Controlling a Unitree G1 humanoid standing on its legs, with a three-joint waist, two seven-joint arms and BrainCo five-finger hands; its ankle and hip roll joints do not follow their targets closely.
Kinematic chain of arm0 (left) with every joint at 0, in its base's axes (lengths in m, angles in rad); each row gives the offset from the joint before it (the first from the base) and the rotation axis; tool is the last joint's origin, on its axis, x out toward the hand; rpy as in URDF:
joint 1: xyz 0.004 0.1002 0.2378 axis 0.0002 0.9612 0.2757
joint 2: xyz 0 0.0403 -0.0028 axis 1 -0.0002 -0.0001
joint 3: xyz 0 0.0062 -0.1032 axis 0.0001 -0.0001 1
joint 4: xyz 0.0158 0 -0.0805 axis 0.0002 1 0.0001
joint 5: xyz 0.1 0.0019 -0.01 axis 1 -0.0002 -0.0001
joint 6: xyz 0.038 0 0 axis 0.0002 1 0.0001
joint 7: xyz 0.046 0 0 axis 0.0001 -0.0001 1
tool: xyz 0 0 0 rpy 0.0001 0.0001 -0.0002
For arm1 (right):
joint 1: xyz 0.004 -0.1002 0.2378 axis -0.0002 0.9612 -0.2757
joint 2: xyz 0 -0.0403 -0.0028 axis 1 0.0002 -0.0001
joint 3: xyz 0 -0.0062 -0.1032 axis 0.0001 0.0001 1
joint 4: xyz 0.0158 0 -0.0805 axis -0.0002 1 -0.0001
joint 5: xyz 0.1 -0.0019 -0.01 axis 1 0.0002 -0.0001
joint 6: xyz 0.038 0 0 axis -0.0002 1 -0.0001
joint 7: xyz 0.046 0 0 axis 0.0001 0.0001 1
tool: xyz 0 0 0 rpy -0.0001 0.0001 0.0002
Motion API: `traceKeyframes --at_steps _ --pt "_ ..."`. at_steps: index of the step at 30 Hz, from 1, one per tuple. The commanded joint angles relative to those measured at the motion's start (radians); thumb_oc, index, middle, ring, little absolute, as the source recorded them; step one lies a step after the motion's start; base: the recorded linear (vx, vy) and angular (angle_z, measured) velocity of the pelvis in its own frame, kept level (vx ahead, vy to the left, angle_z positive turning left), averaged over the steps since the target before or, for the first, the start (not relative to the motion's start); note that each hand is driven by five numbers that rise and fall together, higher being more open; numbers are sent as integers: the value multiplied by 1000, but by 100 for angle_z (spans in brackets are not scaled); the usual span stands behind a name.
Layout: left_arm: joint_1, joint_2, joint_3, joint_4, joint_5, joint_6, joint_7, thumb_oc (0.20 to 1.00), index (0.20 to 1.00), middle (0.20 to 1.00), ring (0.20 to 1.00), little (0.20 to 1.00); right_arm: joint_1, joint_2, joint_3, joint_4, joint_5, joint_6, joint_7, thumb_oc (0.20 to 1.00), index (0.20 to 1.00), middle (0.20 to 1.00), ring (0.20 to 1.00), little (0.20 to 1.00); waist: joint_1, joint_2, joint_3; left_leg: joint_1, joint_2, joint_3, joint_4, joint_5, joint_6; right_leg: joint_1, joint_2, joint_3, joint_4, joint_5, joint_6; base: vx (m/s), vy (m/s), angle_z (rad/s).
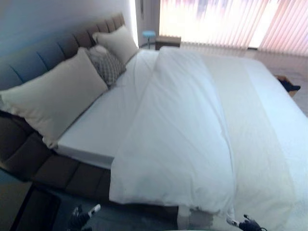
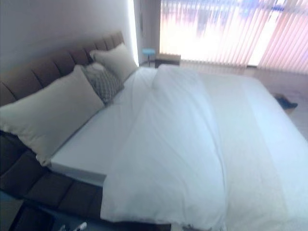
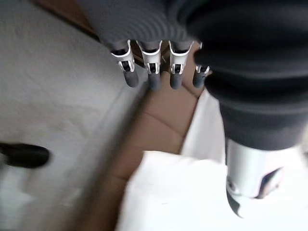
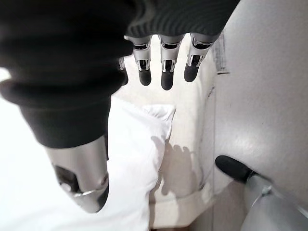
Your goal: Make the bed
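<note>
A wide bed has a white duvet bunched along its middle, with one corner hanging over the near side. The white sheet lies bare on the headboard side. A large cream pillow, a patterned cushion and a second cream pillow lean on the padded headboard. My left hand hangs low by the brown bed frame, fingers straight and holding nothing. My right hand hovers above the duvet's hanging corner, open and apart from it.
A dark nightstand stands at the near left by the frame. A small blue stool sits beyond the headboard, beside a window with vertical blinds. A dark object lies on the floor past the foot end.
</note>
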Motion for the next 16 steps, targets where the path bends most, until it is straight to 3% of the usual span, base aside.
traceKeyframes --at_steps 1,16 --pt "-15 20 -42 37 144 -3 -5 1000 1000 1000 1000 1000 -56 22 9 10 -57 2 11 1000 1000 1000 1000 1000 23 -31 10 -45 -3 -4 -55 122 -5 35 -37 -19 -1 16 91 3 24 -4" --pt "-30 -5 -111 18 183 -5 -24 1000 1000 1000 1000 1000 -60 54 47 -2 -85 4 4 1000 1000 1000 1000 1000 10 -35 -6 -12 -15 -1 -48 103 4 61 -35 17 -5 23 89 8 11 -4"
